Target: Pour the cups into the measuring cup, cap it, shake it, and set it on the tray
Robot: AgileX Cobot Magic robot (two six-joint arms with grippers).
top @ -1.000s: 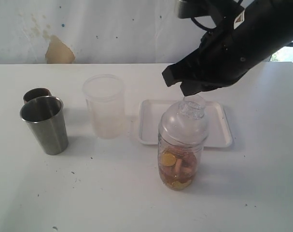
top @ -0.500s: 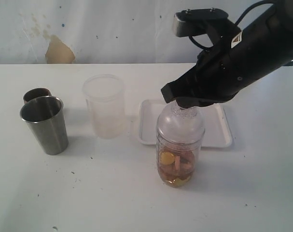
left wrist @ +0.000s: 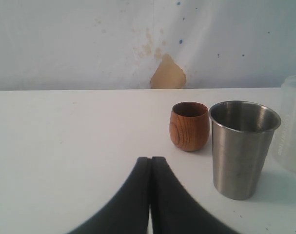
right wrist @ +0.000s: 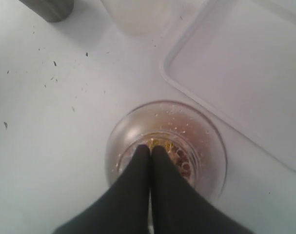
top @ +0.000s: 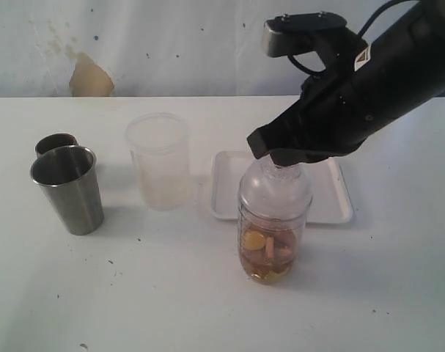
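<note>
Plain white table, matte, peppered with small dark specks and faint scuffs, more of them toward the near edge. Behind it a whitewashed wall, blotchy and stained, dotted with a few blue flecks and marked by a tan patch just above the table's far edge. Flat, even light, with soft shadows under each vessel.

On the left of the table, upright: the steel tumbler, with the copper-brown cup just behind it, wood-grained and slightly apart from it in the left wrist view. Toward the middle, a frosted tub, open at the top. Right of that, the tray, flat on the table.

Just in front of the tray, on the table itself: the measuring cup, upright, with yellow and brown pieces in its lower part and a clear domed cap on top.

At the cap's neck, the right gripper, fingers pressed together, gripping nothing; contact with the cap impossible to confirm. Well above the table, the left gripper, closed tight, pointing toward the two cups.
</note>
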